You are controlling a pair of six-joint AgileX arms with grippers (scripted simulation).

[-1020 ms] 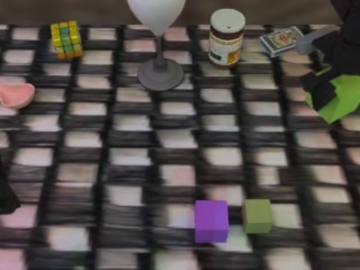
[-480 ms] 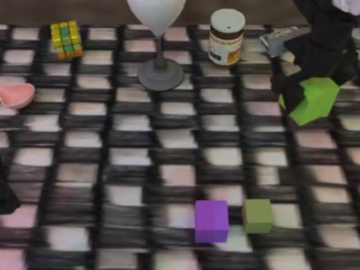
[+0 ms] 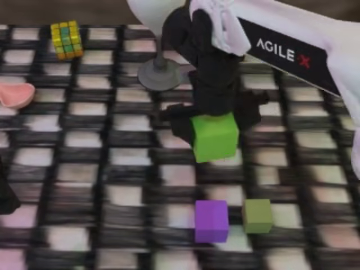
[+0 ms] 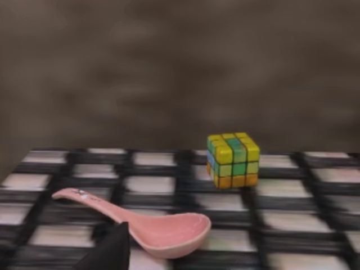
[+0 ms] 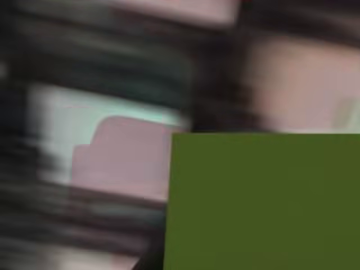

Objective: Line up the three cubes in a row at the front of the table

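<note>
Purple cube (image 3: pixel 211 220) and olive cube (image 3: pixel 258 216) sit side by side near the front; our right gripper (image 3: pixel 212 121) pinches the lime cube (image 3: pixel 214 136), unplaced.

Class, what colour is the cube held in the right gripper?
Bright lime green: the lime-green cube in the right gripper shows best in the top view.
</note>
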